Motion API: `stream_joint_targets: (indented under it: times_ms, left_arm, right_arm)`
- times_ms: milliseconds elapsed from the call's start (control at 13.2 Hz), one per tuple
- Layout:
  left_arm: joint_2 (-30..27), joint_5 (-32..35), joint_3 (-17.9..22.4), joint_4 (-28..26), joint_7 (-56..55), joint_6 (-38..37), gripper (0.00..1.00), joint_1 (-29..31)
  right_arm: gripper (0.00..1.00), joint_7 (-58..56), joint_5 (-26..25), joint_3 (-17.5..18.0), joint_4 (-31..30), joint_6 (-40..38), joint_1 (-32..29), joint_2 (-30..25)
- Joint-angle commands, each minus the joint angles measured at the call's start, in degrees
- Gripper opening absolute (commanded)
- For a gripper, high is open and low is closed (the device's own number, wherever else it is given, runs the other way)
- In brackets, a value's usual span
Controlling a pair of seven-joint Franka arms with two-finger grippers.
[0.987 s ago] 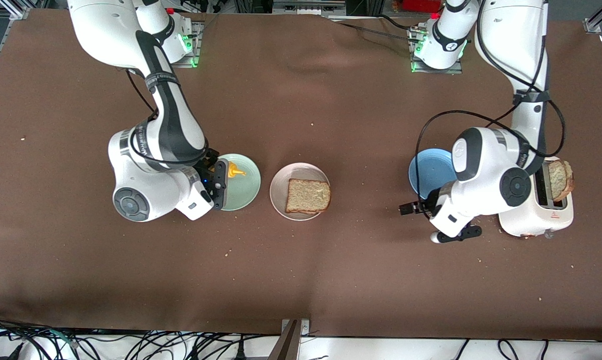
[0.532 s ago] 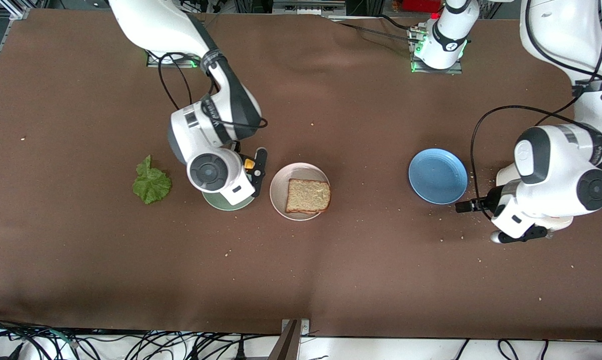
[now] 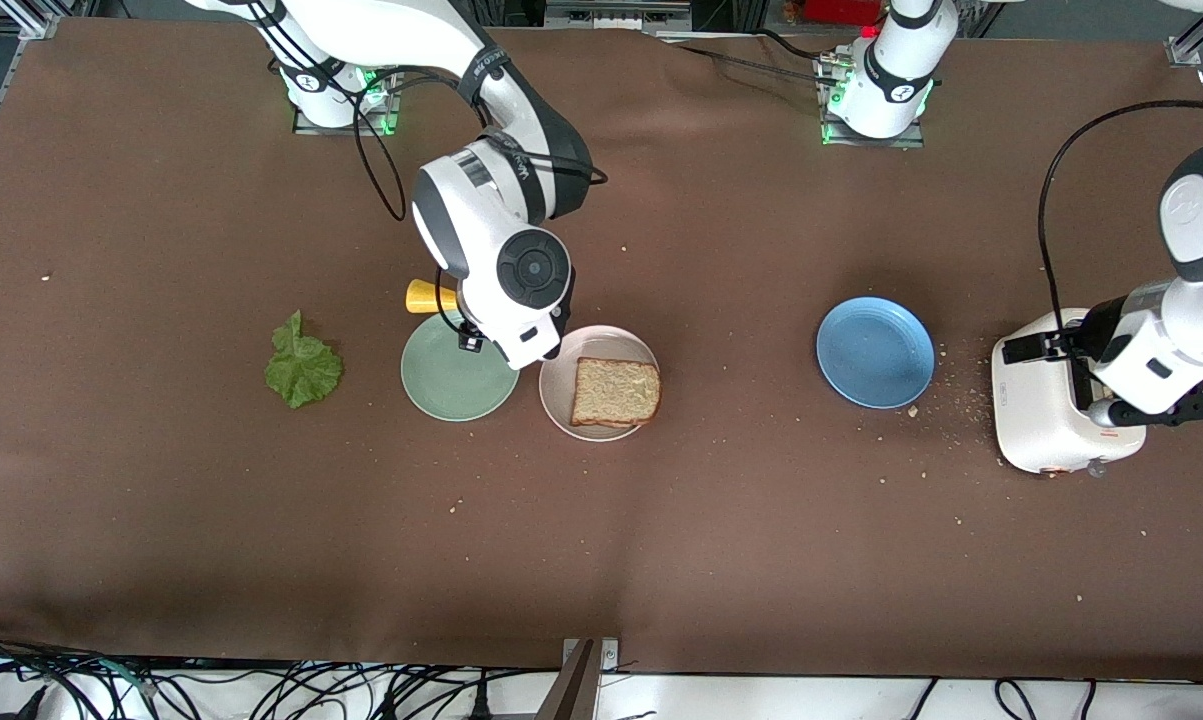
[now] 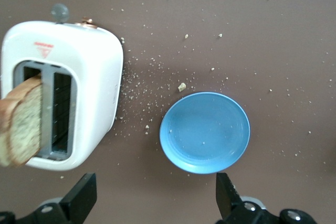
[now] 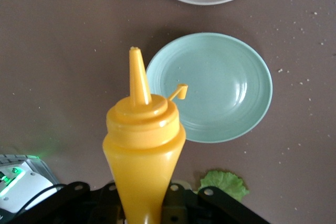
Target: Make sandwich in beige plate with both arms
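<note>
A: Brown surface (image 3: 661, 520) carries the beige plate (image 3: 559, 400) with one bread slice (image 3: 615, 391) flat on it, lettuce (image 3: 302, 365) toward the right arm's end.

B: Why the bottle (image 5: 143, 145)?

A: Right claw (image 5: 142, 203) is clenched on it over the green plate (image 3: 458, 380), nozzle pointing along its long axis toward the beige plate, probably for sauce. Left claw (image 4: 152, 200) hangs spread over the toaster (image 4: 58, 93), likely for the second slice (image 4: 21, 121).

You are looking at a robotics lab bench, not a kitchen: a table draped in brown cloth (image 3: 661, 560), aluminium frame rails (image 3: 1189, 42) at its corners, arm bases (image 3: 871, 130) bolted to metal mounting plates with green status lights, and loose black cables (image 3: 261, 690) along the edge.
</note>
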Motion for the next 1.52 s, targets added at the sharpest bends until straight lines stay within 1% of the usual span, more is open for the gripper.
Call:
stream_joint_targets:
  times_ms: [0, 76, 304, 380, 456, 532, 608, 684, 759, 911, 1063, 1215, 1291, 1443]
  left_arm:
    - [-2.6, 1.9, 0.4, 2.0, 0.7, -4.3, 1.0, 0.3]
    - [-2.6, 2.0, -0.3, 2.9, 0.6, -4.9, 1.0, 0.4]
    - [-3.4, 2.1, -0.8, 3.0, 0.8, -5.2, 1.0, 0.6]
    - [-3.5, 2.2, -1.0, 2.8, 0.9, -5.2, 1.0, 0.6]
    - [-3.7, 2.2, -2.1, 2.8, 1.0, -5.2, 1.0, 1.0]
    - [-3.8, 2.2, -4.4, 2.8, 1.0, -5.2, 1.0, 3.0]
    - [-3.8, 2.4, -8.4, 2.9, 0.9, -5.1, 1.0, 5.9]
    - [-3.8, 3.9, -11.5, 2.9, 0.9, -5.0, 1.0, 8.6]
    - [-3.8, 6.0, -13.2, 2.8, 0.9, -4.9, 1.0, 9.4]
    - [-3.8, 7.3, -13.6, 2.6, 0.9, -4.7, 1.0, 9.3]
    - [-3.8, 7.3, -13.6, 2.8, 0.9, -4.6, 1.0, 9.4]
    - [-3.8, 7.1, -14.3, 2.9, 1.0, -3.9, 1.0, 9.7]
    - [-3.8, 6.9, -15.6, 2.9, 0.9, -3.8, 1.0, 11.1]
    - [-3.8, 6.5, -17.6, 2.9, 1.0, -3.8, 1.0, 13.2]
  right_arm:
    - [0.0, 0.9, -5.3, -0.9, 4.3, -4.9, 1.6, -0.5]
    - [0.0, 1.1, -6.5, -0.9, 4.4, -4.9, 2.1, -0.5]
    - [0.0, 5.0, -10.7, -0.9, 4.4, -5.9, 5.5, -0.5]
    - [0.0, 5.4, -11.7, -0.9, 4.3, -5.9, 6.2, -0.5]
    - [0.0, 5.4, -11.8, -0.9, 4.3, -6.0, 6.3, -0.5]
    - [0.0, 5.3, -11.8, -0.9, 4.3, -6.0, 6.3, -0.5]
    - [0.0, 5.2, -11.8, -0.9, 4.3, -6.0, 6.2, -0.5]
    - [0.0, 5.2, -11.8, -1.0, 4.3, -6.0, 6.2, -0.5]
    - [0.0, 5.1, -11.8, -1.0, 4.3, -6.0, 6.1, -0.5]
    - [0.0, 4.9, -10.6, -1.1, 4.3, -6.0, 5.1, -1.1]
    - [0.0, 4.9, -6.7, -1.0, 4.3, -5.9, 2.4, -2.1]
    - [0.0, 4.8, 1.6, -0.9, 4.3, -5.4, -1.8, -2.1]
    - [0.0, 3.4, 5.6, -0.9, 4.3, -5.5, -4.7, -2.1]
    - [0.0, -2.1, 14.7, -0.8, 4.2, -5.7, -11.1, -2.1]
